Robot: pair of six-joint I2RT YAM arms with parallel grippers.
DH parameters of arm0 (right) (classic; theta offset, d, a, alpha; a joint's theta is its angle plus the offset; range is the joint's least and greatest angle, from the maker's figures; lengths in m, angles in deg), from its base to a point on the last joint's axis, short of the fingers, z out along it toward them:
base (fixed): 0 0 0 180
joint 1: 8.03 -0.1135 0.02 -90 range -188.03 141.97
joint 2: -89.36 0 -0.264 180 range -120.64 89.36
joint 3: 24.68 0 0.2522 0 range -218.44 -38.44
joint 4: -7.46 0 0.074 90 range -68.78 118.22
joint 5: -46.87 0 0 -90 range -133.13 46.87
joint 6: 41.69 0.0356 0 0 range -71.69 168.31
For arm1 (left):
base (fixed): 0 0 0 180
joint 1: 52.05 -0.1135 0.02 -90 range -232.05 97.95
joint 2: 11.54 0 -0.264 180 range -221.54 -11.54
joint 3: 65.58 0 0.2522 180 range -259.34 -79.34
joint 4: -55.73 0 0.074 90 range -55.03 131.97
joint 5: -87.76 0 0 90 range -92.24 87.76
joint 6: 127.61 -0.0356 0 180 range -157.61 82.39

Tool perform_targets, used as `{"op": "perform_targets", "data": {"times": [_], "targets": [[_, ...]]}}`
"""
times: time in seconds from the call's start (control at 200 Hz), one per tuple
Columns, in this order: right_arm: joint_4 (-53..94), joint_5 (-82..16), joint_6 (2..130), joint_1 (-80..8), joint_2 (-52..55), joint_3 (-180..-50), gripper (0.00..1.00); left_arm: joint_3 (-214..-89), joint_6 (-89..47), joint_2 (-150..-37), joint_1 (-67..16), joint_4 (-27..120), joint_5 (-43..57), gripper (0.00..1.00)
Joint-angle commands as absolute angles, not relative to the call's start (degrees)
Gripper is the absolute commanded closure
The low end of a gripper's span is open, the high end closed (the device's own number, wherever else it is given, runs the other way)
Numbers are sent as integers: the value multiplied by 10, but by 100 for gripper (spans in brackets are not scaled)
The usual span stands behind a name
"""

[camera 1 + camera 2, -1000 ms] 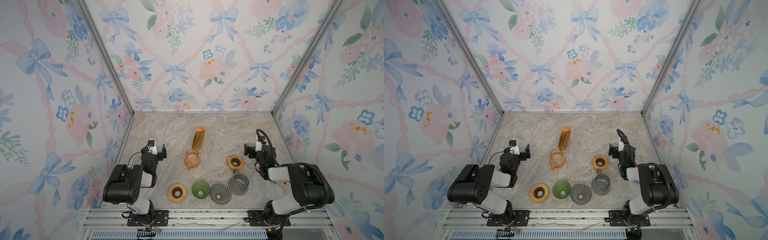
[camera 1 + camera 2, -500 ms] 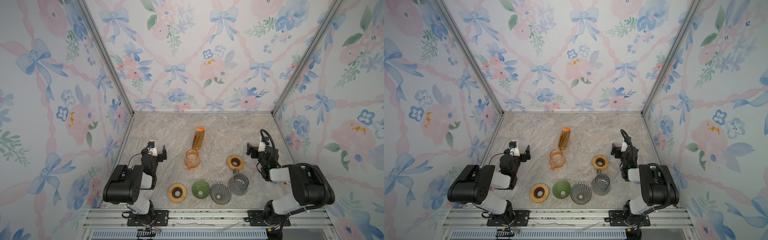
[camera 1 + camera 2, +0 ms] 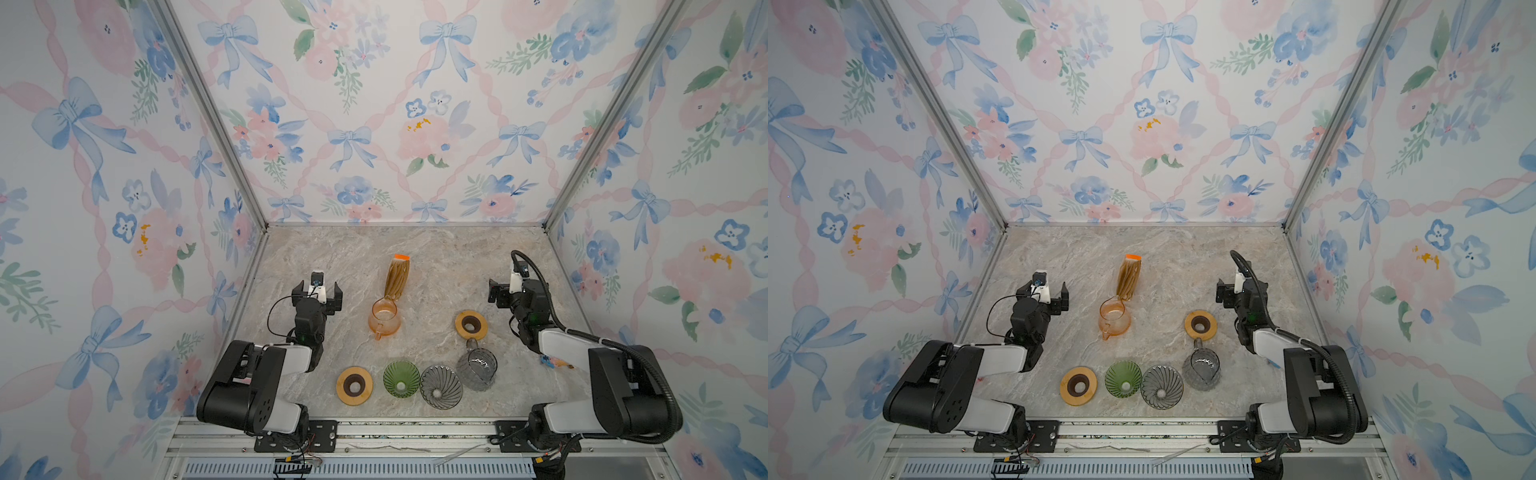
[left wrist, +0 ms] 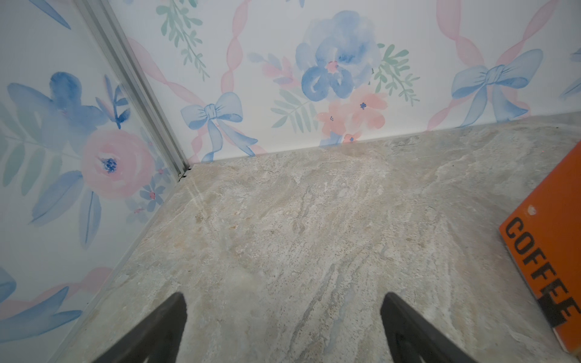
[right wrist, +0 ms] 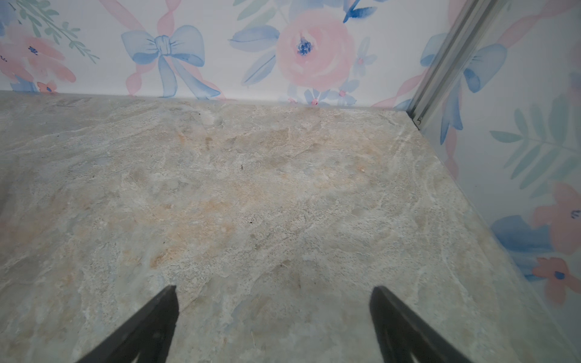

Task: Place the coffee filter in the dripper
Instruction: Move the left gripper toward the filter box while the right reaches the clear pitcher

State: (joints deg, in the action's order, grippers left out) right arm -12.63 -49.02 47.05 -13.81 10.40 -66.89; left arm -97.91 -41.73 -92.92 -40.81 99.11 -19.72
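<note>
1. Starting near the left edge of the marble surface (image 3: 436, 257), we find the left gripper (image 3: 318, 289) with its jaws spread wide. Its wrist view shows only bare stone between the dark fingers (image 4: 163, 327).
2. Along the front edge we see a wooden ring (image 3: 354, 385), then the green dripper (image 3: 401, 379), then the grey ribbed dripper (image 3: 441, 386) just beside it. Both drippers have their mouths facing up.
3. At the middle of the surface is the pack of coffee filters (image 3: 397, 276), which has an orange label reading COFFEE in the left wrist view. Its near end meets the rim of the orange glass server (image 3: 384, 320) in both top views. We cannot tell whether the two touch, or whether the pack stands or lies.
4. Right of the grey ribbed dripper and close against it sits a smoky glass server (image 3: 476, 366). A second wooden ring (image 3: 471, 325) lies just behind it.
5. Near the right edge we see the right gripper (image 3: 500, 294), its jaws apart and holding nothing, with bare surface beyond them.
</note>
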Motion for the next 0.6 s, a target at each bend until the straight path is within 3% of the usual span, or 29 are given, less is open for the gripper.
{"op": "perform_targets", "data": {"times": [0.0,0.33,0.425,0.595], "targets": [[-59,-518,469,-152,146,-692,4,-1008,-418,-890,-398,896,-237,2],[185,-493,594,-189,263,-791,4,-1127,-252,-780,-380,617,-142,2],[287,-542,646,-209,261,-840,4,-1166,-197,-779,-373,533,-117,2],[383,-543,689,-233,255,-881,4,-1261,-161,-815,-341,398,-67,2]]}}
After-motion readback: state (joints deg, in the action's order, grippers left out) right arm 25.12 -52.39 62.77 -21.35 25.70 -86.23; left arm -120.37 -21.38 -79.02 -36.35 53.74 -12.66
